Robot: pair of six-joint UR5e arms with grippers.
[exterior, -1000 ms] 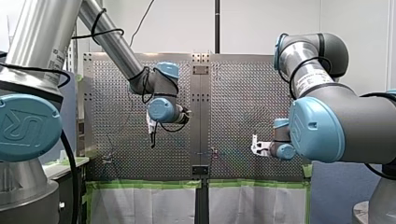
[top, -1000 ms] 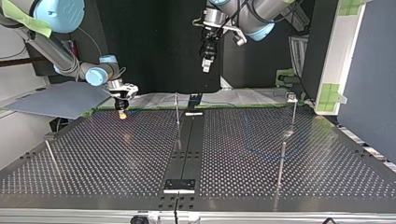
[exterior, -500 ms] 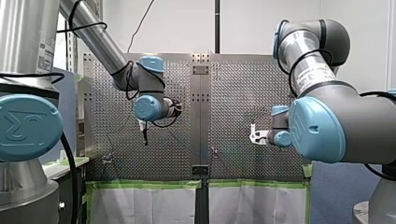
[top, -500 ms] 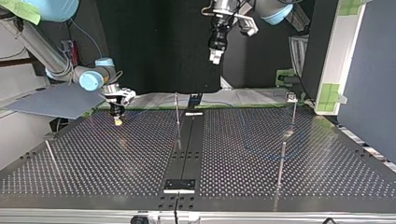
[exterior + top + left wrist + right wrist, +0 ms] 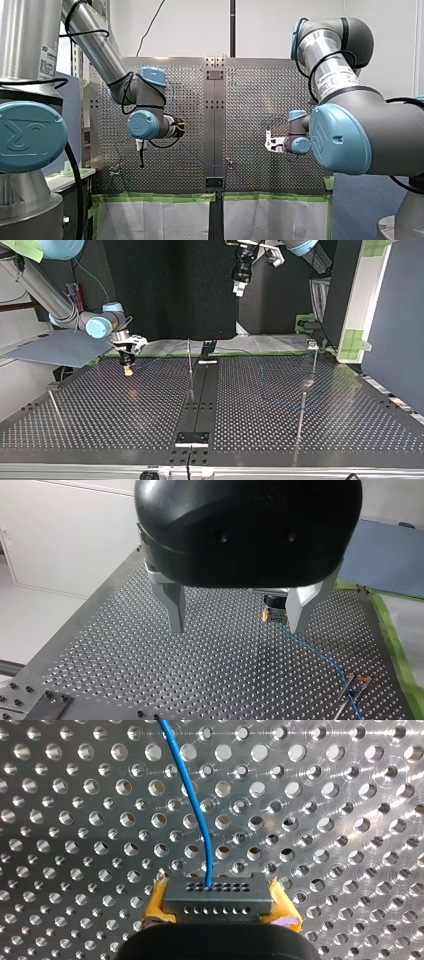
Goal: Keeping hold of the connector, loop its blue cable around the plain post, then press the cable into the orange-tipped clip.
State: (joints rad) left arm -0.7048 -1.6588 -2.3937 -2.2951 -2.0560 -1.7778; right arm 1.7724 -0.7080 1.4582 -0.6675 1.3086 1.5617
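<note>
Perforated metal surface (image 5: pixel 325 795) lies under my right gripper (image 5: pixel 218 914), whose yellow-padded fingers (image 5: pixel 156 912) clamp the dark grey rectangular connector (image 5: pixel 216 897), its thin blue cable (image 5: pixel 192 805) trailing ahead; my left gripper (image 5: pixel 237 625) hangs above, metal fingers (image 5: pixel 172 605) apart.

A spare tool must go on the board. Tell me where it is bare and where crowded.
Bare, in the top view: the stretch between the left-edge post and the black centre strip, nearer the camera than my right gripper. Crowded: the far edge, where the blue cable runs from its connector towards the orange-tipped clip.
</note>
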